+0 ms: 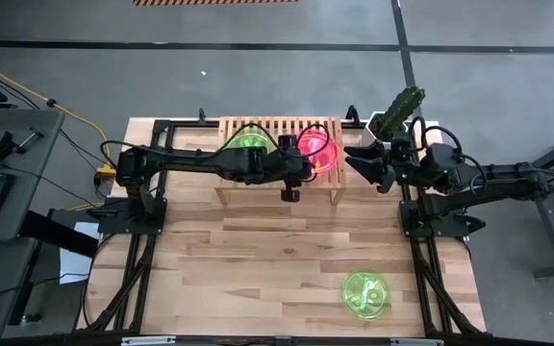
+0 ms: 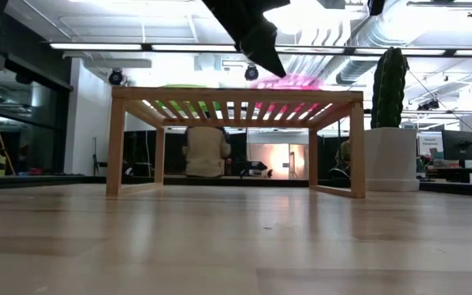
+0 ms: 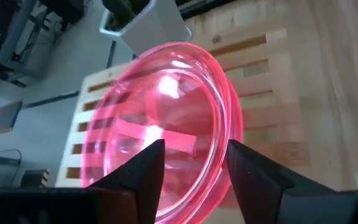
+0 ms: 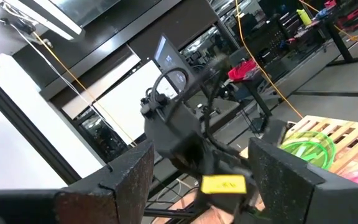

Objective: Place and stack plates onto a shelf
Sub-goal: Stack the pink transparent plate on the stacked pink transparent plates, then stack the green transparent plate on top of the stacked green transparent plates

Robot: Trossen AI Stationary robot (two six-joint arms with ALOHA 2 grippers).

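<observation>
We note a slatted light-wood shelf point(image 1: 278, 159) at the far edge of the plank tabletop point(image 1: 258, 259), raised on short square legs; from the low view we see green and pink through its slats. On its top sit a neon green plate point(image 1: 249, 144) toward the left and a pink plate point(image 1: 319, 152) toward the right. Both are round, glossy, translucent plastic. In the left wrist view the pink plate's rim shows doubled, so we cannot tell whether it is one plate or a stack. A straight stripe-like mark crosses its inside.

A second green plate point(image 1: 365, 292) lies flat on the tabletop near the front, right of centre, well apart from the shelf, with a pale mark inside it.

The left hand point(image 3: 194, 168) reaches over the shelf at the pink plate. Its dark fingers stand apart, one on each side of the plate's near rim; we cannot tell if they touch it. The arm hides part of both shelf plates in the high view.

The right hand point(image 4: 201, 171) hangs beside the shelf's right end, fingers wide apart, holding nothing. A cactus point(image 2: 388, 88) in a white pot stands off that corner. Beyond the shelf legs a seated person point(image 2: 206, 151) shows, partly cut off.
</observation>
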